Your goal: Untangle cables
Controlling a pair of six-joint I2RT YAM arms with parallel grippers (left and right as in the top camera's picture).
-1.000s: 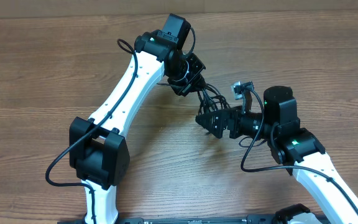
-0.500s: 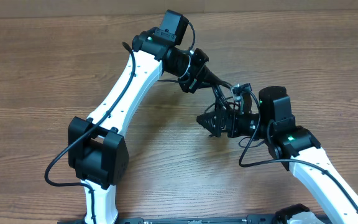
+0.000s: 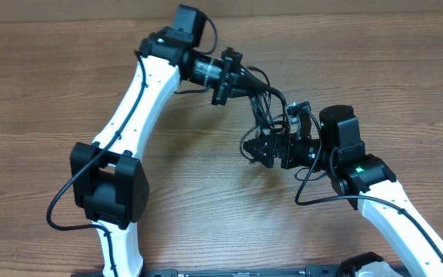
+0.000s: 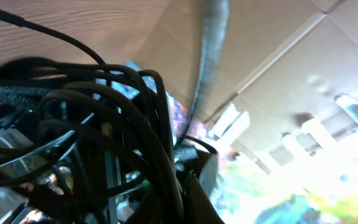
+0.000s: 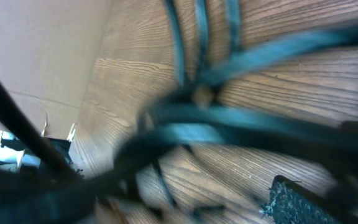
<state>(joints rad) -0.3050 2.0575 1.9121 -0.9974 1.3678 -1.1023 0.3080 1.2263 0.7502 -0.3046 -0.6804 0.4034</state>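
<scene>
The left gripper (image 3: 241, 75), clamped tight on the cables (image 3: 263, 108), has swung up and away, lifting them (a dark knot between both arms) from the right gripper (image 3: 260, 149) — jaws wide, seemingly holding nothing — so they should come away still tangled.

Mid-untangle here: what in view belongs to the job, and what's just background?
Job: cables, bunched between the arms; left gripper shut on them; right gripper open, at the bundle.
Not the job: arm wiring; wooden table.
</scene>
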